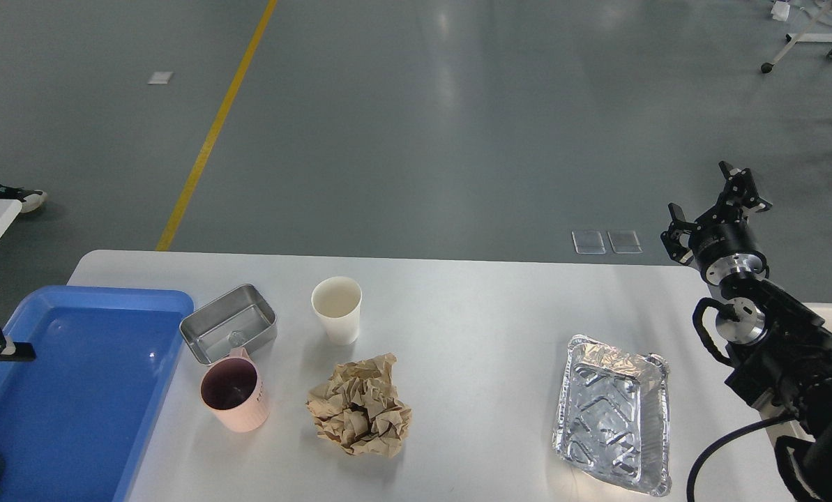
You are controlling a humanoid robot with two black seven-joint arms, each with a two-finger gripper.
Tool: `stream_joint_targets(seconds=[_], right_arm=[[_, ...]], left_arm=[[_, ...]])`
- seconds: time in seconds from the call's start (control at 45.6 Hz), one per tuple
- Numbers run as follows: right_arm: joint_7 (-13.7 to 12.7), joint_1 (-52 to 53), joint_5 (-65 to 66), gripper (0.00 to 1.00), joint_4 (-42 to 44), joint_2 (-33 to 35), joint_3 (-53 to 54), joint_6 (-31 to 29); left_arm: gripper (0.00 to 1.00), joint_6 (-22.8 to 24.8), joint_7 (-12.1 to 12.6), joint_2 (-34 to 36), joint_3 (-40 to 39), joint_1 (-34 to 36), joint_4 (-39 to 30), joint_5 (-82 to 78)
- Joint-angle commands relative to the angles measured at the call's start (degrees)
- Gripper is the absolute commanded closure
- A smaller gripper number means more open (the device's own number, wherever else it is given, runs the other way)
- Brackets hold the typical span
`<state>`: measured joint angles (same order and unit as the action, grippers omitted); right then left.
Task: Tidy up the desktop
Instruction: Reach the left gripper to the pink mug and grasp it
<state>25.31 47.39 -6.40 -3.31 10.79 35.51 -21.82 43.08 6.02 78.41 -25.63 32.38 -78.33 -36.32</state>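
Desktop (471, 335) lies left of, below open right hand (712, 202).

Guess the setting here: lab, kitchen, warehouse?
Probably a robot test hall or industrial lab: smooth grey painted floor with a yellow lane line, wheeled equipment legs at the far right, and staged clutter on the large white rectangular desktop.

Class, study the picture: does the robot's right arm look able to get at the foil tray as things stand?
Probably yes. The right gripper hangs open and empty beyond the desktop, and the foil tray lies on that arm's side with nothing between them. Actual reach cannot be confirmed.
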Motion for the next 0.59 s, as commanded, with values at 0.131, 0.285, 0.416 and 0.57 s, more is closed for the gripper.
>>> stream_joint_targets(seconds=[0.131,0.285,0.416,0.57], right_arm=[[0.00,-0.37,0.07,0.00,0.14,0.90,0.00,-0.06],[0.00,-0.46,0.07,0.00,0.14,1.34,0.00,0.02],[0.00,-0.46,0.07,0.00,0.14,1.69,0.00,-0.06],[0.00,-0.46,0.07,0.00,0.14,1.87,0.00,0.02]], left_arm=[[0.02,-0.27,4.44,-13.89,0.06,4.18,3.97,-3.84],[0.02,-0.36,5.32,-22.24,0.41,5.59,8.80,-7.01],[0.03,-0.36,5.32,-26.38,0.41,5.59,10.30,-9.82],[0.05,-0.36,8.21,-30.25,0.85,5.59,11.36,-10.26]])
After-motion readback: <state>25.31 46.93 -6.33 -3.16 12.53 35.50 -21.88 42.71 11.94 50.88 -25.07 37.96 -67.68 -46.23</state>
